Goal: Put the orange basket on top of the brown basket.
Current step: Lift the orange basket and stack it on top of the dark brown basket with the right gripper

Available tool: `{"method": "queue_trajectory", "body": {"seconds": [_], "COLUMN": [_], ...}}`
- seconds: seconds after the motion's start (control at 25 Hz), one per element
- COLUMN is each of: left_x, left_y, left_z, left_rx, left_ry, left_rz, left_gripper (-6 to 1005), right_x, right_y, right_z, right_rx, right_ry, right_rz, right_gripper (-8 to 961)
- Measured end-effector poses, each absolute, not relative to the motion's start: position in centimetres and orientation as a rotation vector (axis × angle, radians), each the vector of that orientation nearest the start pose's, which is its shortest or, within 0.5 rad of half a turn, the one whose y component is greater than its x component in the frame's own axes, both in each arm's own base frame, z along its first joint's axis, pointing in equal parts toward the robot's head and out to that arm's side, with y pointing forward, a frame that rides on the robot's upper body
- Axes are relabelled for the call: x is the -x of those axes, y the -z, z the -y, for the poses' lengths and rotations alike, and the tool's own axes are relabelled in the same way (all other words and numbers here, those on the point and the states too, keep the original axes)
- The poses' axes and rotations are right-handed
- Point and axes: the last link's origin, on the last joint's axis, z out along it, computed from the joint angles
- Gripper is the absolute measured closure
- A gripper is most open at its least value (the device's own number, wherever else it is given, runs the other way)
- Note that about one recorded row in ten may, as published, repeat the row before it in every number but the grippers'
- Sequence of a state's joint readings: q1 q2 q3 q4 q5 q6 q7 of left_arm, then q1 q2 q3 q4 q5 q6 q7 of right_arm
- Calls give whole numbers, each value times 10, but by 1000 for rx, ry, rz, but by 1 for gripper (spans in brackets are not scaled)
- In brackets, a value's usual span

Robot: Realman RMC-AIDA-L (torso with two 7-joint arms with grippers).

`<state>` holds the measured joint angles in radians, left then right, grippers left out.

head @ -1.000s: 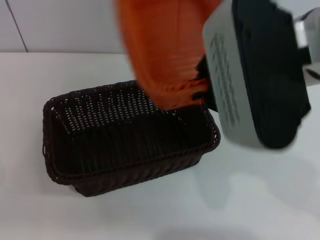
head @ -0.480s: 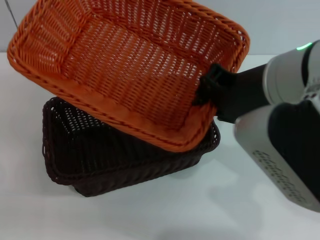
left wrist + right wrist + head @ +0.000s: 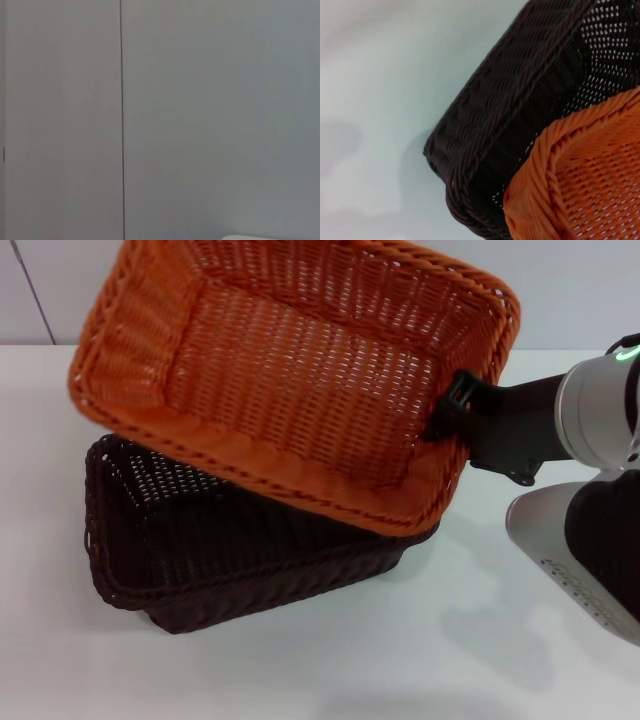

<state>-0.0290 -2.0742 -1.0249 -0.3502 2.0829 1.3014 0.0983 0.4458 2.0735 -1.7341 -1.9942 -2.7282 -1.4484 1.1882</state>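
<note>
Wicker in bright orange, the orange basket (image 3: 300, 380) hangs tilted over the brown basket (image 3: 230, 550), both rectangular with braided rims. Right gripper (image 3: 452, 412) pinches its three o'clock rim, jaws closed on the weave.

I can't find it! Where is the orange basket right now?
In the head view, the orange basket is tilted over the brown basket, at the middle of the white table. The right gripper grips its right rim.
</note>
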Motion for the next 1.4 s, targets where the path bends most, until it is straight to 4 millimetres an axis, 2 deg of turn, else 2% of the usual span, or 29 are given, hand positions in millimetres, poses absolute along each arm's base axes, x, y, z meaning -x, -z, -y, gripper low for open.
{"method": "queue_trajectory", "body": {"seconds": [0.2,0.48,0.64,0.84,1.04,1.32,1.4], "left_x": [415,415,415,416,416,419,419], "left_y": [-39,-39,-38,-38,-38,-32,-33], "left_z": [-204,-204,-203,-203,-204,-207,-207], "left_rx": [1059,1060,1060,1062,1064,1099,1105], "left_ry": [440,440,437,434,435,417,411], "left_rz": [628,630,635,640,642,665,663], "left_gripper": [304,304,304,304,304,304,304], "right_x": [-76,-88,-89,-89,-88,-92,-91], "right_y": [-11,4,5,1,3,16,20], "right_z": [-313,-305,-304,-301,-288,-271,-266], "right_rx": [2140,2146,2128,2110,2112,2130,2130], "right_ry": [784,814,808,784,759,781,767], "right_rz": [1626,1599,1532,1497,1508,1527,1543], "right_gripper": [791,779,772,677,582,402,402]}}
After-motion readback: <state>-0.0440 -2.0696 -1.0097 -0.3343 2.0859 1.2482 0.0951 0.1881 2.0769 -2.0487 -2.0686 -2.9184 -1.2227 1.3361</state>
